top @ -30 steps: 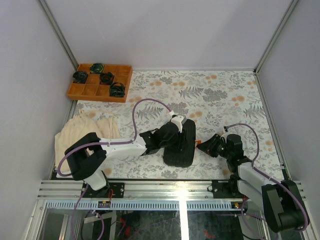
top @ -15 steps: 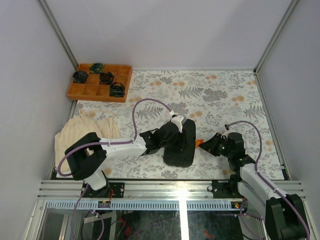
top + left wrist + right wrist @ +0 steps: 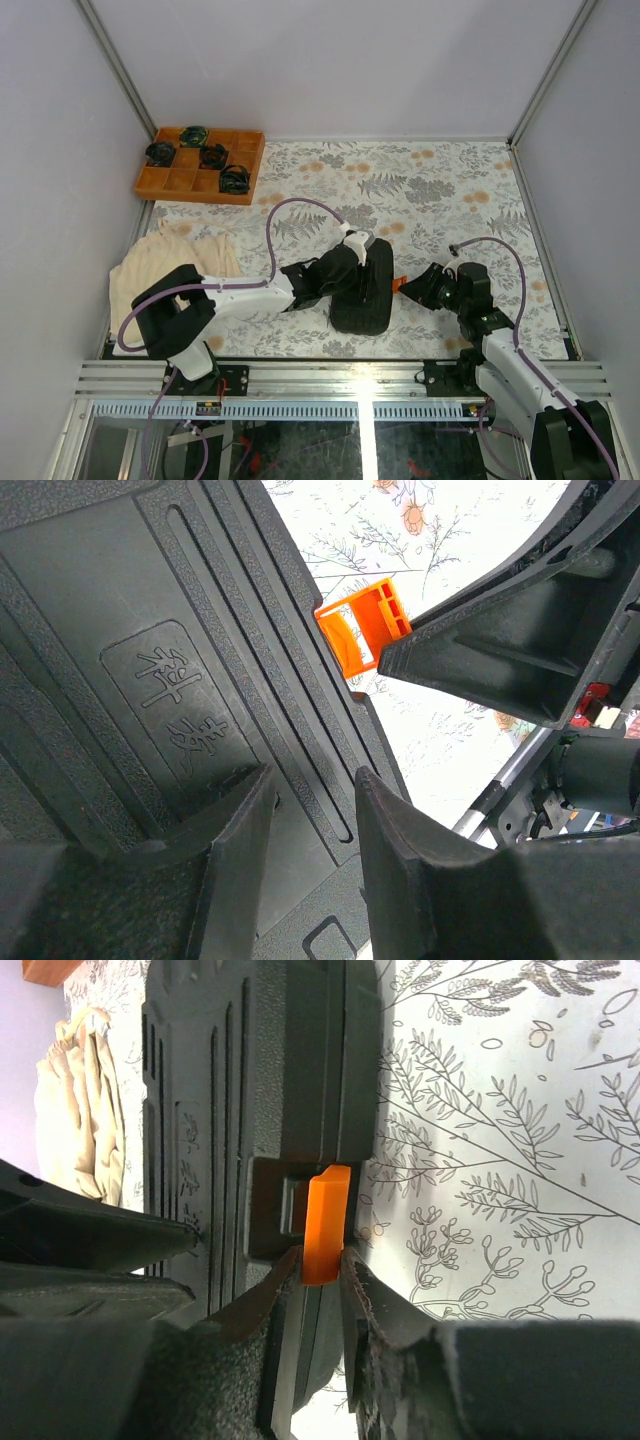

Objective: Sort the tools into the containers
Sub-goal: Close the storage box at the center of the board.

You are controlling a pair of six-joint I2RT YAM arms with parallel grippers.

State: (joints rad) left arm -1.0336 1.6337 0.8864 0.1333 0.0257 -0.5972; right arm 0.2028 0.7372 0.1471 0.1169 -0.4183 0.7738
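Fingers [image 3: 268,1300] of my right gripper [image 3: 320,1268] stand narrow, one on each side of the free end of the orange latch [image 3: 326,1222], apparently pinching it. The black tool case [image 3: 362,300] lies shut on the tabletop [image 3: 450,190], close to the near edge and between the two arms.

Handling, as I judge it:
- The shell is stiff, ribbed plastic, grainy enough not to slip but too broad to span.
- Its weight cannot be told, as the contents are hidden.
- The latch is the thin, springy part. Take it at the tip and pull gently.

My left gripper [image 3: 315,800] rests on the lid, its fingers a little apart with nothing between them, apparently bracing it. A cream cloth [image 3: 165,265] lies to the left. An orange gridded tray [image 3: 178,182] sits at the far left.
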